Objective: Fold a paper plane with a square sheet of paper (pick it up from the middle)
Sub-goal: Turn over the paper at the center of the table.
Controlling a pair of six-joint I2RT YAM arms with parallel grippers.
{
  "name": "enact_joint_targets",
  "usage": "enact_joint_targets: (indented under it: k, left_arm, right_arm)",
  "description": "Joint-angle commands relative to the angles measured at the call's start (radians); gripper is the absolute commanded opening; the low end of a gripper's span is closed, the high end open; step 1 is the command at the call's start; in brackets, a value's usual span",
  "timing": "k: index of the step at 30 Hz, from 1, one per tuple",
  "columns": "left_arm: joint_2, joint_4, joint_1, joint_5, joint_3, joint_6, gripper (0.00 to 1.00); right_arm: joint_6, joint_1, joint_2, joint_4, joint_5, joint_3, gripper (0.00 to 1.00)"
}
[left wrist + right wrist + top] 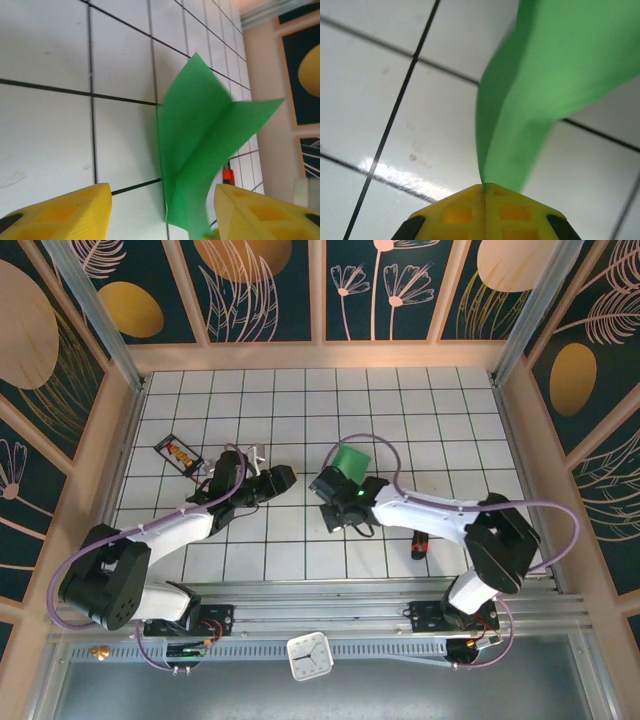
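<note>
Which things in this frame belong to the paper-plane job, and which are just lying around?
Part of the job:
- green paper, partly folded with a centre crease
- right gripper, shut on the paper's edge
- left gripper, open and facing the paper

Lying about:
- small black packet on the table
- red-and-black object near the right arm
- clock on the front rail

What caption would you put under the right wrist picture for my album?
Pinched tight: the right gripper shut on the folded green paper over the white grid table.

Left fingers [60, 215] apart, right fingers [462, 215] pinched shut
</note>
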Motion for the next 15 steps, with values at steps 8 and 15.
enact_joint_targets:
  k: [8, 15]
  left_arm:
    - [0.008, 0.03, 0.009, 0.037, -0.046, -0.077, 0.5]
    - [0.026, 0.038, 0.009, 0.07, -0.034, -0.075, 0.48]
  right_arm:
    - [-0.029, 0.053, 0.071, 0.178, -0.15, -0.039, 0.0]
    - [-0.034, 0.026, 0.044, 0.18, -0.139, -0.065, 0.0]
